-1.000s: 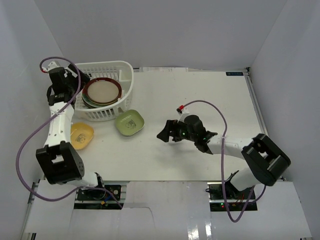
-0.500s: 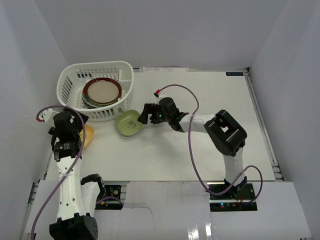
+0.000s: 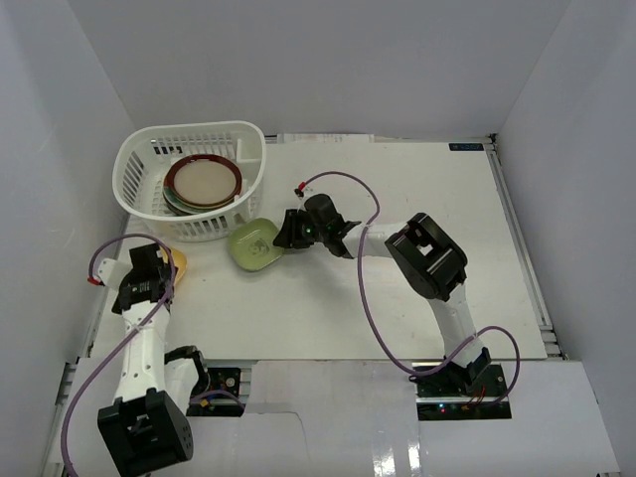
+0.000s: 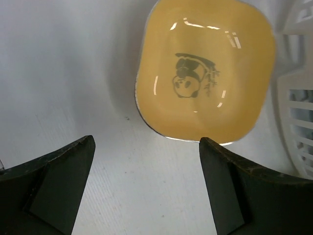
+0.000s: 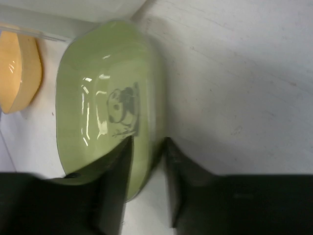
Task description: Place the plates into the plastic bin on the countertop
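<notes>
The small green plate (image 3: 254, 244) (image 5: 105, 112), with a panda print, lies on the countertop (image 3: 397, 199) just right of the plastic bin (image 3: 149, 141). My right gripper (image 3: 285, 235) (image 5: 146, 161) is closing on its right rim, one finger inside the dish and one outside. The small yellow plate (image 3: 179, 263) (image 4: 205, 83) lies below the bin. My left gripper (image 3: 159, 278) (image 4: 146, 186) hovers open just short of its near edge, with bare countertop between the fingers. A stack of plates (image 3: 203, 182), maroon-rimmed one on top, sits in the bin.
The bin's slotted wall (image 4: 299, 103) stands right beside the yellow plate. White walls close in on the left, back and right. A metal rail (image 3: 517, 238) runs along the countertop's right edge. The yellow plate's edge (image 5: 19, 73) shows beyond the green one.
My right gripper has reached left across the countertop to the green plate and is closing on its rim. My left arm has pulled back from the bin and come down in front of the yellow plate.
</notes>
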`<state>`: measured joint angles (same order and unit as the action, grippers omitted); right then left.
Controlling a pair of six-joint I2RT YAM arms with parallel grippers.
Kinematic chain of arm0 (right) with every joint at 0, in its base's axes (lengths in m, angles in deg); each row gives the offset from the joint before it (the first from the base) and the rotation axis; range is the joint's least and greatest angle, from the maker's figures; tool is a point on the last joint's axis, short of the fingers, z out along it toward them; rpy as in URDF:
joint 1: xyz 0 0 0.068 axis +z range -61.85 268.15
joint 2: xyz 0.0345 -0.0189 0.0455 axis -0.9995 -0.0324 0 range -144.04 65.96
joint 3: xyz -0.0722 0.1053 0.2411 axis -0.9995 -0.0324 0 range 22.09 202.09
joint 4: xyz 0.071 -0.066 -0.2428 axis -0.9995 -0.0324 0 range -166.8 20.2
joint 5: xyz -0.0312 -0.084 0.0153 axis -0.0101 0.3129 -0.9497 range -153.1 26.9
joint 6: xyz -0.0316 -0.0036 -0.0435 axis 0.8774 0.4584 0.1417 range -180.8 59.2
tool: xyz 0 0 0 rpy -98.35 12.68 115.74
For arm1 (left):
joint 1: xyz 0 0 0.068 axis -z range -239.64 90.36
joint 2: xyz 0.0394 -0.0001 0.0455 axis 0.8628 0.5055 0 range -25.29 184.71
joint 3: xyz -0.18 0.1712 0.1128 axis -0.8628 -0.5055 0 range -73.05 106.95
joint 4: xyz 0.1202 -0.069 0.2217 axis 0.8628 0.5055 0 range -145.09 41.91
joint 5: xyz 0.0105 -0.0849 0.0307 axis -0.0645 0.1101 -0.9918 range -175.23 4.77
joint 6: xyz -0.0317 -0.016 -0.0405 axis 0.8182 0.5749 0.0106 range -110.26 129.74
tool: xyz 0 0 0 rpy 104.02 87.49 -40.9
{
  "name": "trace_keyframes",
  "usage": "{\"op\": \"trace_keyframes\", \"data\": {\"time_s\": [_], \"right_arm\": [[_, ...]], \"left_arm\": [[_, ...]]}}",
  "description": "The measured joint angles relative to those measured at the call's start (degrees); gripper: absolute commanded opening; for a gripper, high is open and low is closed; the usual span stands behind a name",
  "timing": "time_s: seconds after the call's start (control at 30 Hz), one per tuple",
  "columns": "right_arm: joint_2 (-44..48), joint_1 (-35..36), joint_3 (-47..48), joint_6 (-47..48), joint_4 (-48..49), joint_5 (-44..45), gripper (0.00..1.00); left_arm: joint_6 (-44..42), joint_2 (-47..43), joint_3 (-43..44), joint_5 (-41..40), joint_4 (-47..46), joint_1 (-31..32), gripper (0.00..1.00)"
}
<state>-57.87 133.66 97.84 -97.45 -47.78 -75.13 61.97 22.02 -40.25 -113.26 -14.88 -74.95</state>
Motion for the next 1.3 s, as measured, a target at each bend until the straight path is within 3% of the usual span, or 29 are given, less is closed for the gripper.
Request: {"op": "trace_keyframes", "data": {"time_s": [0.13,0.27,0.37,0.5,0.6,0.63,0.7,0.73,0.83,0.87,1.1,1.3], "right_arm": [[-0.2,0.0,-0.7,-0.8,0.3,0.0,0.08],[2.8,0.0,-8.3,-1.7,4.9,0.6,0.08],[9.7,0.0,-17.0,-1.7,6.9,1.7,0.08],[18.6,0.0,-25.5,-1.7,9.6,2.6,0.08],[24.3,0.0,-29.3,-1.7,11.3,2.5,0.08],[26.5,0.0,-30.7,-1.7,11.9,2.4,0.08],[30.1,0.0,-33.0,-1.7,12.5,2.4,0.08],[32.1,0.0,-33.9,-1.5,12.4,2.5,0.08],[36.8,0.0,-34.7,-0.2,11.0,2.8,0.08],[38.0,0.0,-34.6,0.3,10.5,2.9,0.08],[39.3,0.0,-25.7,4.0,3.3,4.5,0.08],[30.6,0.1,-7.4,6.0,-1.5,7.2,0.08]], "left_arm": [[1.9,5.9,-2.6,1.5,-2.6,-3.5,0.98],[3.0,9.6,-3.6,3.1,-5.7,-5.0,0.96],[3.8,9.0,-5.2,4.0,-8.6,-5.5,0.87],[4.6,9.1,-7.5,4.9,-10.8,-6.6,0.83],[4.8,11.5,-7.7,5.7,-12.7,-8.0,0.70],[4.6,12.5,-7.7,5.9,-13.5,-8.4,0.55],[4.3,13.6,-7.5,6.7,-15.1,-8.9,0.39],[3.8,13.9,-7.5,7.2,-15.6,-9.0,0.25],[2.6,13.3,-7.5,9.3,-16.8,-9.1,0.10],[1.7,12.3,-7.5,10.0,-17.2,-9.1,0.00],[-3.5,4.6,-7.5,16.0,-15.7,-9.1,0.00],[-5.0,-1.1,-7.6,27.7,-13.0,-6.3,0.00]]}}
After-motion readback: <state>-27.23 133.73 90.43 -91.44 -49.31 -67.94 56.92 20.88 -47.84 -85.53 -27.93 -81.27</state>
